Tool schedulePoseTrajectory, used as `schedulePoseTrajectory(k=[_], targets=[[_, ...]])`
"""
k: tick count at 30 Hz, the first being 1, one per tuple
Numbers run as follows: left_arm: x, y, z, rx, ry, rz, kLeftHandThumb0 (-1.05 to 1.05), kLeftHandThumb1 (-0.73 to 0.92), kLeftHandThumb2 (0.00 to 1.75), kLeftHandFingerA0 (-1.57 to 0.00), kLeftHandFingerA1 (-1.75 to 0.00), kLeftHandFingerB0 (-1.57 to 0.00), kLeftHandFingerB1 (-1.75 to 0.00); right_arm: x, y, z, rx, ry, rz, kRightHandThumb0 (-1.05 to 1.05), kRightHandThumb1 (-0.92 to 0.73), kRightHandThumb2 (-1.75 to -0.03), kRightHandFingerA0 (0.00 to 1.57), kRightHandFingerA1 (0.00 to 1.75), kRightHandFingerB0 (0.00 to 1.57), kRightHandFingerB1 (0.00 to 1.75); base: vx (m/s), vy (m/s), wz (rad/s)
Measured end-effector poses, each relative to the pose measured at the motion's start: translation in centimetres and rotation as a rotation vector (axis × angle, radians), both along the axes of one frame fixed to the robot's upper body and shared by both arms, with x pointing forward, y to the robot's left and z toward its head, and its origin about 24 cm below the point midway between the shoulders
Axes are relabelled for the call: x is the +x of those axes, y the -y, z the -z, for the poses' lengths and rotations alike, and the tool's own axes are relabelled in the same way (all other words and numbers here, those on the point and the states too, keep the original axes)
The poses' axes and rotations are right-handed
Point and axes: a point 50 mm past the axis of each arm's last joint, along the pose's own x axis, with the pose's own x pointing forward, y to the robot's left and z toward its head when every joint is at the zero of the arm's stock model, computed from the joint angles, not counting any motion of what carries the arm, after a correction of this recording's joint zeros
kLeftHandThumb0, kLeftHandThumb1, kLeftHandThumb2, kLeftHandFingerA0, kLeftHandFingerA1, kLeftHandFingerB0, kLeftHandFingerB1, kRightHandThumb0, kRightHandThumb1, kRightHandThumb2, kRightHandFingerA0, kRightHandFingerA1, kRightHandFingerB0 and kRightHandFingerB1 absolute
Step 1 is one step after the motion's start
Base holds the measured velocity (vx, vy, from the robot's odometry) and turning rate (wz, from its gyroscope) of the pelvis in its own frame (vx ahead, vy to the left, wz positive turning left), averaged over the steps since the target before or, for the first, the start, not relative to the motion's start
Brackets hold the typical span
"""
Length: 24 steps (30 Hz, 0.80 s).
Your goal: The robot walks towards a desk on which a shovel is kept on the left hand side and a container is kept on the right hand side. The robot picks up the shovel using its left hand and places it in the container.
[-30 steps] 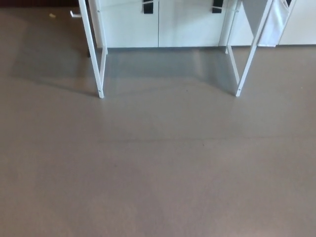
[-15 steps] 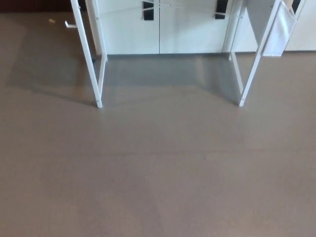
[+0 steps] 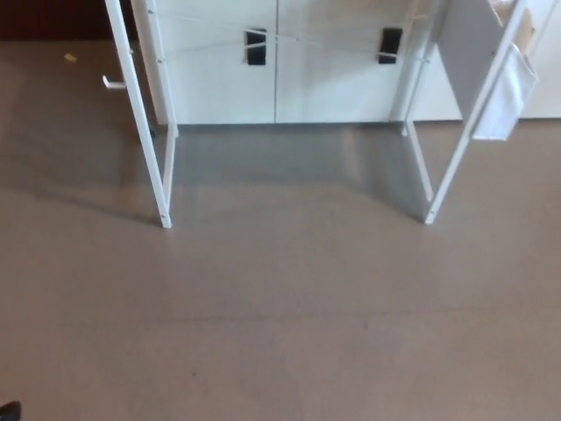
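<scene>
neither hand in sight, white desk legs (image 3: 164, 189) on grey floor (image 3: 289, 307), dark speck (image 3: 9, 410) bottom left, unclear

You could see very little of the robot's body. One small black bit (image 3: 7, 410) showed in the bottom left corner of the head view. It was dark all over and had a rounded top edge. The edge of the picture cut most of it off. It was too small and too blurry for you to make out any marks, screws or cables on it. You could not tell which part of the robot it was, or if it was the robot's at all.
</scene>
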Motion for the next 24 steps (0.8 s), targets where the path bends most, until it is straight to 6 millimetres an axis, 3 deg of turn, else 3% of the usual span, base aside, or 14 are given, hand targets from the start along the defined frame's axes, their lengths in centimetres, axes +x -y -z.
schedulePoseTrajectory(k=[4, 8, 18, 24], targets=[[0.5, 0.3, 0.0, -0.014, 0.014, -0.002, -0.35, 0.67, 0.61, -0.28, -0.33, -0.22, -0.29, 0.8, 0.3, -0.4, -0.016, 0.021, -0.007, -0.14, -0.50, -0.54, 0.68, 0.61, 0.45, 0.48, 0.42, -0.358, 0.35], [-0.3, 0.3, 0.3, -0.019, -0.009, -0.012, -0.37, 0.65, 0.60, -0.33, -0.34, -0.25, -0.30, 1.3, 0.3, -0.5, -0.021, 0.030, -0.012, -0.14, -0.49, -0.54, 0.70, 0.61, 0.46, 0.49, 0.38, -0.221, -0.01], [-1.3, 0.2, 0.9, -0.005, -0.060, 0.005, -0.37, 0.66, 0.60, -0.37, -0.34, -0.29, -0.31, 0.7, 0.1, -0.2, -0.020, 0.008, -0.025, -0.14, -0.51, -0.54, 0.70, 0.61, 0.46, 0.48, 0.46, 0.148, -0.27], [-1.6, 0.1, 0.9, 0.006, -0.067, 0.014, -0.38, 0.65, 0.60, -0.39, -0.35, -0.31, -0.32, 0.4, -0.1, -0.1, -0.019, -0.004, -0.033, -0.15, -0.51, -0.54, 0.70, 0.61, 0.46, 0.48, 0.35, 0.108, 0.09]])
